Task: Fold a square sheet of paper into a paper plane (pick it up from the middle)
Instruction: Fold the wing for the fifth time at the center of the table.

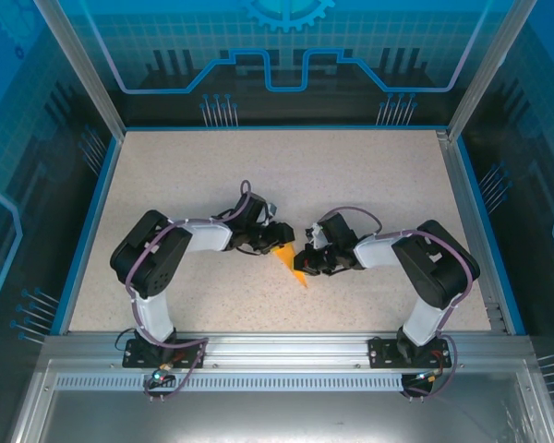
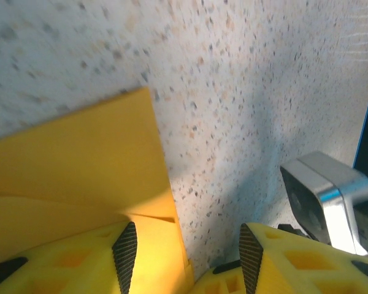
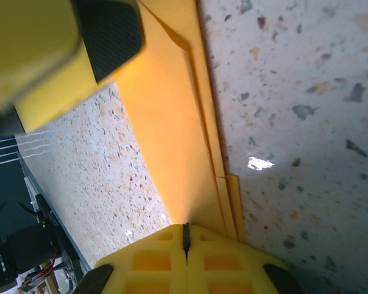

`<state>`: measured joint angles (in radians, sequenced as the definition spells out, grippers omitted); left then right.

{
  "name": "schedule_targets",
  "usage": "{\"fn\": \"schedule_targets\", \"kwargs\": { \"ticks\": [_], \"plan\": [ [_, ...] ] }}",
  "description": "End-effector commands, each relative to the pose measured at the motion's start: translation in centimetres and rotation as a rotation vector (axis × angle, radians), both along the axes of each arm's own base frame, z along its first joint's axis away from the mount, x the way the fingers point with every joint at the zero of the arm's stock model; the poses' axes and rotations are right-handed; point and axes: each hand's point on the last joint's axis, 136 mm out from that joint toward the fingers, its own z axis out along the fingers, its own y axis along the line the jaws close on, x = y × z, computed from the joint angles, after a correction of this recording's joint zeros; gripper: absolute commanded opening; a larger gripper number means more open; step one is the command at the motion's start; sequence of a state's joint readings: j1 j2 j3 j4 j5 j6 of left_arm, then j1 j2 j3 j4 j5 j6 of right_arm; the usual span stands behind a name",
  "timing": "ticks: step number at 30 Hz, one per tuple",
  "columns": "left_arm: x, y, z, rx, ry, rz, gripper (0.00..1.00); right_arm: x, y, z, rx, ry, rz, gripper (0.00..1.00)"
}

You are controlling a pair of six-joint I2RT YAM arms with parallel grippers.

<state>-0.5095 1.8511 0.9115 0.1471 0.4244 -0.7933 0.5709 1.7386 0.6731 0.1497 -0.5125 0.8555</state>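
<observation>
The right gripper (image 3: 185,236) is clamping shut on the creased orange paper (image 3: 172,141), which is lying just 6 o'clock of the tabletop (image 1: 369,166) centre. The left gripper (image 2: 187,260) is standing half-open over the paper's 10 o'clock edge. A sideways tug now could be tearing it or springing its creases.

2 black-and-white arms (image 1: 157,263), purple cables (image 1: 351,211), yellow left hand (image 2: 184,257), black ribbed pads (image 2: 124,254)
</observation>
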Motion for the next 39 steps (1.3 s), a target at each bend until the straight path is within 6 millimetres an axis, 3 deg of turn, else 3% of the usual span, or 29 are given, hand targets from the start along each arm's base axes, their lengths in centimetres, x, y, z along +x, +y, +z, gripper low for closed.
{"fn": "schedule_targets", "kwargs": {
  "ticks": [1, 15, 21, 26, 32, 36, 39],
  "plan": [
    [2.1, 1.3, -0.2, 0.014, -0.048, 0.003, 0.52, -5.1, -5.0, -5.7, -0.263, 0.210, 0.001, 0.00],
    [5.1, 4.1, -0.2, 0.017, -0.046, 0.035, 0.52, -5.0, -4.5, -5.7, -0.236, 0.209, 0.010, 0.00],
    [6.8, 5.5, 1.6, 0.003, -0.074, 0.050, 0.53, -4.8, -4.1, -5.6, -0.213, 0.210, 0.009, 0.00],
    [7.5, 5.7, 5.5, -0.025, -0.131, 0.053, 0.54, -4.4, -3.7, -5.4, -0.189, 0.209, -0.009, 0.00],
    [5.3, 5.2, 9.3, -0.091, -0.164, 0.071, 0.52, -3.8, -3.4, -5.3, -0.182, 0.206, -0.028, 0.00],
    [2.1, 3.1, 9.1, -0.095, -0.159, 0.024, 0.44, -3.8, -3.4, -5.4, -0.186, 0.211, -0.034, 0.00],
    [0.1, 1.7, 7.8, -0.106, -0.130, 0.010, 0.41, -3.9, -3.5, -5.5, -0.188, 0.214, -0.035, 0.00]
  ]
}}
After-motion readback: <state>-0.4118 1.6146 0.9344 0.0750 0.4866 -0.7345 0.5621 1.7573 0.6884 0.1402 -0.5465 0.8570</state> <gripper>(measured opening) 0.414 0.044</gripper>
